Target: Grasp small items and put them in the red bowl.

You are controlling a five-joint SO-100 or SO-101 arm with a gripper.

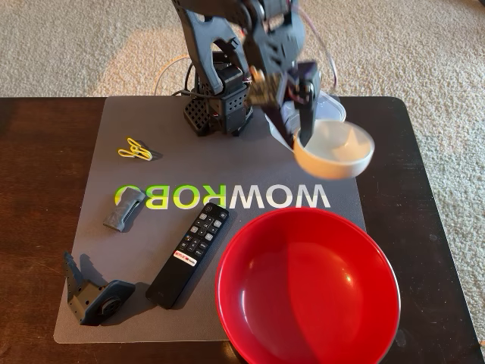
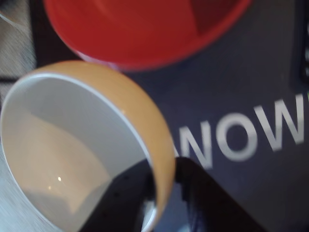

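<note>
My gripper (image 1: pixel 299 140) is shut on the rim of the small white bowl (image 1: pixel 337 148), one finger inside and one outside. The bowl is tilted and seems to hang just above the grey mat, behind the large red bowl (image 1: pixel 307 284). In the wrist view the white bowl (image 2: pixel 58 145) fills the left side, the red bowl (image 2: pixel 145 29) lies along the top, and my gripper (image 2: pixel 161 203) clamps the rim at the bottom. A slim black remote (image 1: pixel 188 254) and two dark grey parts (image 1: pixel 123 208) (image 1: pixel 95 296) lie on the mat's left half. A clear tub (image 1: pixel 330 108) is partly hidden behind my gripper.
The grey mat (image 1: pixel 250 163) with WOWROBO lettering covers a dark wooden table (image 1: pixel 38 227). Yellow clips (image 1: pixel 135 150) lie at the mat's back left. The arm's base (image 1: pixel 216 106) stands at the mat's far edge. Carpet surrounds the table.
</note>
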